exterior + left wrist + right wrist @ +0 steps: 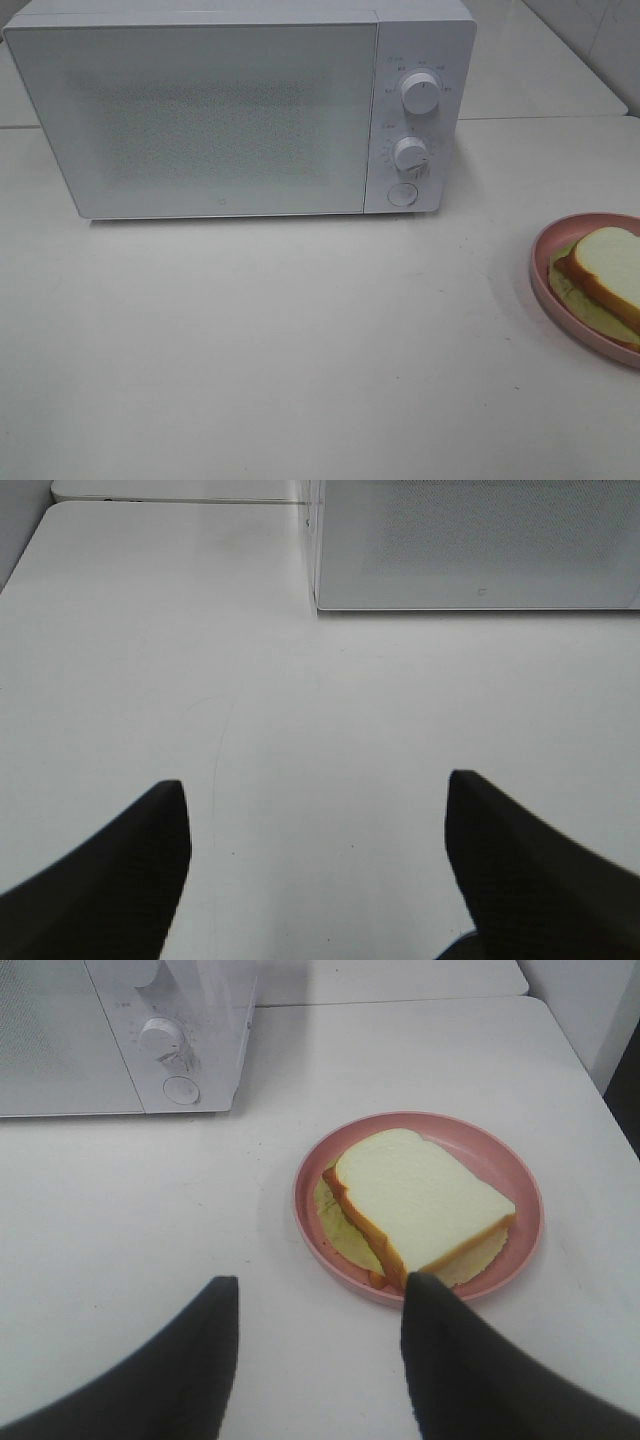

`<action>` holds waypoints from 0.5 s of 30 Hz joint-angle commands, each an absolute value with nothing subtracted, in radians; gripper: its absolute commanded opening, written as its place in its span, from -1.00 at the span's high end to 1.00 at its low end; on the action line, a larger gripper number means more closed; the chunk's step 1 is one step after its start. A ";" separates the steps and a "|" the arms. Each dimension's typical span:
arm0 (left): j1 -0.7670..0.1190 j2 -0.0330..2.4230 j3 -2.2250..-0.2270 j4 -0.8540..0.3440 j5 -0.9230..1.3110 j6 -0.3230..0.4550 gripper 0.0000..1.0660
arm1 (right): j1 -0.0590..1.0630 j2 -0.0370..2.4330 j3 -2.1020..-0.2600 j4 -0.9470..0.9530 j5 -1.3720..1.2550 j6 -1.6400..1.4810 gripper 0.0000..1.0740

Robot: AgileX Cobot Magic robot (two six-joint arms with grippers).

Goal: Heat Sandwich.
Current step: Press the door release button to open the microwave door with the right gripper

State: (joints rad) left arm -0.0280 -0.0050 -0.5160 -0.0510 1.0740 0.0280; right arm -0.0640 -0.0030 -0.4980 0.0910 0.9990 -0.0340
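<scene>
The sandwich (606,268), white bread with tan crust over pale green lettuce, lies on a round pink plate (545,252) at the table's right edge. It also shows in the right wrist view (415,1200) on the plate (500,1155). A white microwave (200,110) stands at the back with its door shut. My right gripper (320,1300) is open and empty, hovering short of the plate. My left gripper (315,795) is open and empty over bare table in front of the microwave (480,545). Neither gripper shows in the exterior high view.
The microwave's two dials (421,91) and round door button (402,195) sit on its right panel. The white table (300,340) spreads in front of it. A second table surface lies behind.
</scene>
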 commanded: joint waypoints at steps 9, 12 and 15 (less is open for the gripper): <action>-0.024 -0.028 -0.514 -0.052 1.070 0.026 -0.28 | -0.066 -0.032 -0.494 0.098 0.996 -0.036 0.05; -0.024 -0.028 -0.514 -0.052 1.070 0.026 -0.28 | -0.066 -0.032 -0.494 0.098 0.996 -0.036 0.05; -0.024 -0.028 -0.514 -0.052 1.070 0.026 -0.28 | -0.066 -0.032 -0.494 0.098 0.996 -0.036 0.05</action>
State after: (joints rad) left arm -0.0280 -0.0050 -0.5160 -0.0510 1.0740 0.0280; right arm -0.0640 -0.0030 -0.4980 0.0910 0.9990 -0.0340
